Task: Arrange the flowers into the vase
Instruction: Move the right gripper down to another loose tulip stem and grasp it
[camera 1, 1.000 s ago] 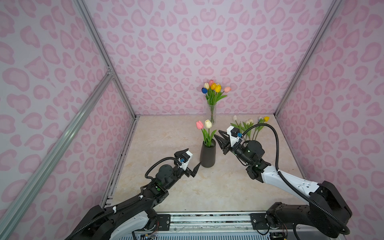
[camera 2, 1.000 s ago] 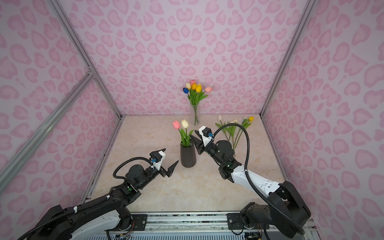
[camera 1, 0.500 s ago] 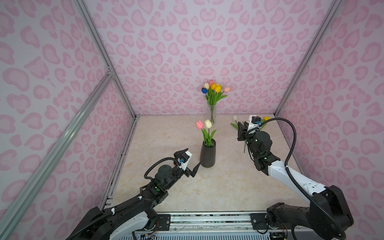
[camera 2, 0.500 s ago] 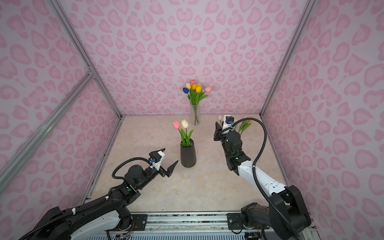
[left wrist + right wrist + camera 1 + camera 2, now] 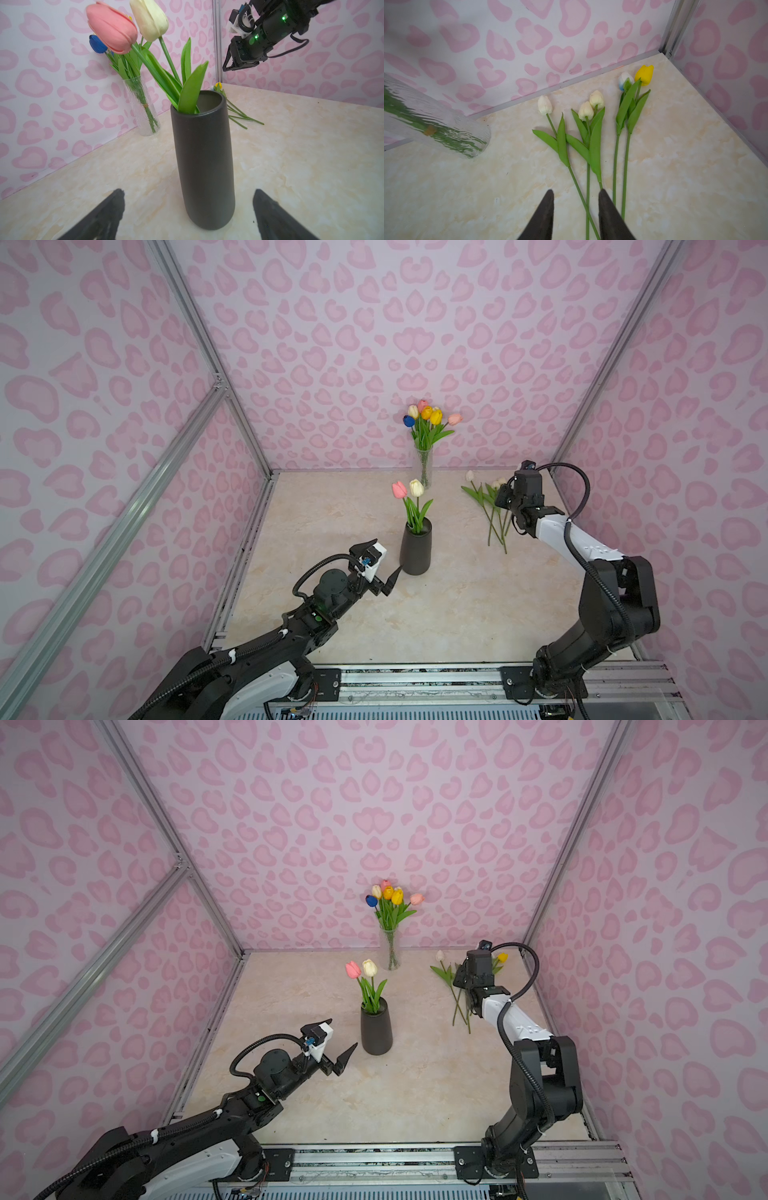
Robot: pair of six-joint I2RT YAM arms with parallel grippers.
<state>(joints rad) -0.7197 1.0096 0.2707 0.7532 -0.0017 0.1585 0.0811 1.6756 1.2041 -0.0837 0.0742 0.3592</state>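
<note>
The left pincer [image 5: 343, 1032] stands wide and empty, just beside the dark vase [image 5: 415, 549] at its near left. That vase holds a pink tulip [image 5: 399, 489] and a cream tulip [image 5: 416, 487] with green leaves. Farther back, a glass vase [image 5: 424, 466] holds a mixed bunch [image 5: 428, 416]. At far right, five flowers [image 5: 595, 143] lie flat on the table [image 5: 332, 510]: white, two cream, white-blue and yellow. The right pincer [image 5: 576, 191] hovers over their stems, narrowly parted, holding nothing.
</note>
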